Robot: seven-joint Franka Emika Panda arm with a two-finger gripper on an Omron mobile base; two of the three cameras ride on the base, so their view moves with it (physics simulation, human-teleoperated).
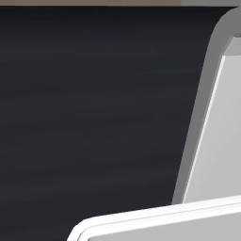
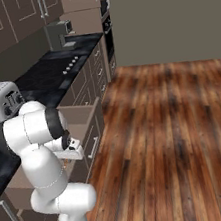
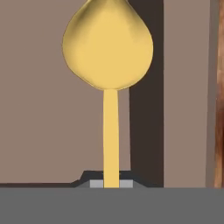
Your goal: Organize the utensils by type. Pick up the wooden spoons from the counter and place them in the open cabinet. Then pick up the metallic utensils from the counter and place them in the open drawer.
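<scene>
My hand (image 3: 111, 183) is clamped tight on the thin golden stem of a metallic utensil (image 3: 109, 52), its yellow round head pointing away over the taupe inside of the open drawer (image 3: 39, 109). It looks light, stiff and smooth, likely slippery; a low grip near the stem's end lets it swing. Beyond, the kitchen counter (image 2: 50, 66) runs back.

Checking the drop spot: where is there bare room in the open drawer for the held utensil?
The gripper is shut on the metallic utensil above the drawer. The drawer's far end, by its front panel, looks bare; the near part is hidden behind the arm.
</scene>
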